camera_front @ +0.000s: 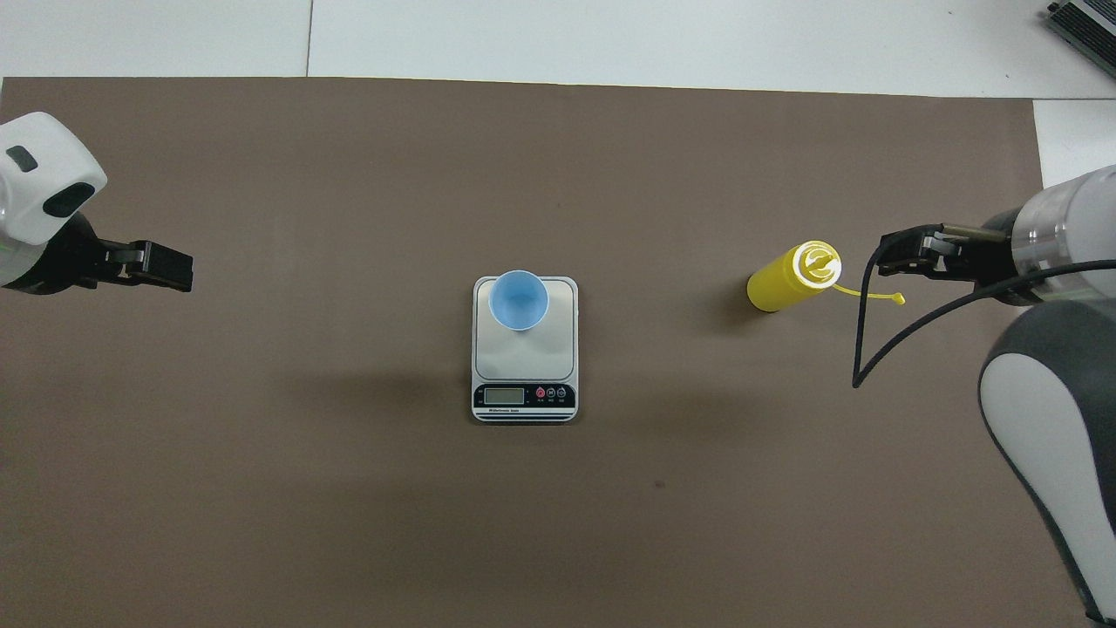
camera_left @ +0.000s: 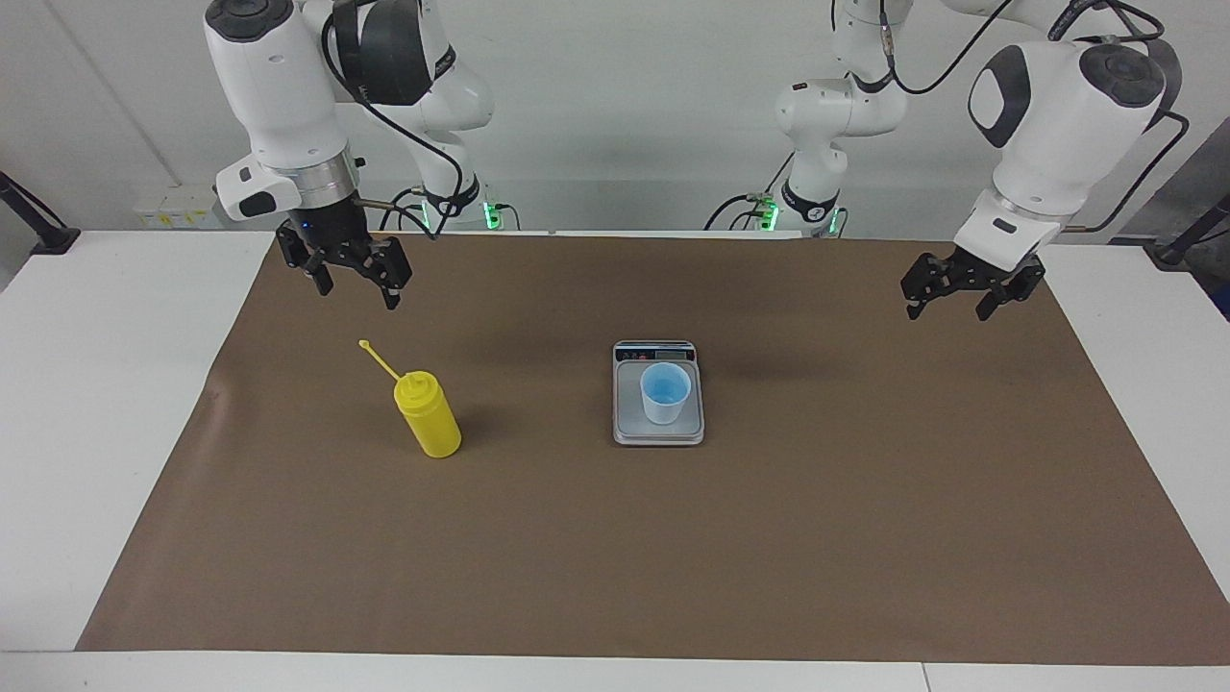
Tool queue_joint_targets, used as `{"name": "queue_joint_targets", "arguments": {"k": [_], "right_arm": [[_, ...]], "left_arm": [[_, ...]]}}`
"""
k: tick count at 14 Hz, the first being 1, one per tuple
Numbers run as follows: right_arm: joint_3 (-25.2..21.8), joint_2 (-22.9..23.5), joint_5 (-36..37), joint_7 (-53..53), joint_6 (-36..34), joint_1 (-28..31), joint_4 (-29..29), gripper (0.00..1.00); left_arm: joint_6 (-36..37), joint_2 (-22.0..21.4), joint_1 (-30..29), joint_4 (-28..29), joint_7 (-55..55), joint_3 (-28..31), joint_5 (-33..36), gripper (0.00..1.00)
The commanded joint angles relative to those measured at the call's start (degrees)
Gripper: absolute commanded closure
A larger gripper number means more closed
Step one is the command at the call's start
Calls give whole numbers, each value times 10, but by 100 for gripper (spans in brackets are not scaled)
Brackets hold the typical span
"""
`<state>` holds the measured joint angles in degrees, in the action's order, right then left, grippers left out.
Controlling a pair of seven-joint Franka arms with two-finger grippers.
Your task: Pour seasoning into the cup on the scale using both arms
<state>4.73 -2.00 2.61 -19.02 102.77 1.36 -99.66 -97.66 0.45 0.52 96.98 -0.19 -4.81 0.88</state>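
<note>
Since the seasoning [camera_left: 428,414] stands upright at the left of the facing frame, just below my right pincer [camera_left: 347,265], that arm is nearer; both pincers hang wide and empty, my left pincer [camera_left: 969,284] at far right, cup [camera_left: 665,392] on scale [camera_left: 658,431] mid-frame.

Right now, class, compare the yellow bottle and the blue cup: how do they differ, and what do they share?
The bottle is bright yellow; the cup is pale blue.
The bottle is taller than the cup.
The bottle stands on the brown mat toward the right arm's end; the cup stands on the scale.
The bottle is capped; the cup is open-topped.
Both stand upright, with no gripper touching them.
</note>
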Motion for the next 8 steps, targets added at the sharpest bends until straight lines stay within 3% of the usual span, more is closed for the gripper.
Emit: {"name": "queue_joint_targets", "arguments": {"k": [1, 4, 6, 8], "right_arm": [[1, -8, 1, 11, -9, 20, -3, 0], [1, -3, 1, 12, 19, 42, -3, 0], [0, 0, -1, -5, 100, 46, -9, 0], [0, 8, -11, -68, 102, 58, -8, 0]], "left_arm": [[15, -4, -12, -3, 9, -5, 2, 0], [16, -14, -7, 3, 5, -9, 3, 0], [14, -16, -14, -4, 13, -7, 2, 0], [29, -16, -14, -24, 12, -4, -7, 0]]}}
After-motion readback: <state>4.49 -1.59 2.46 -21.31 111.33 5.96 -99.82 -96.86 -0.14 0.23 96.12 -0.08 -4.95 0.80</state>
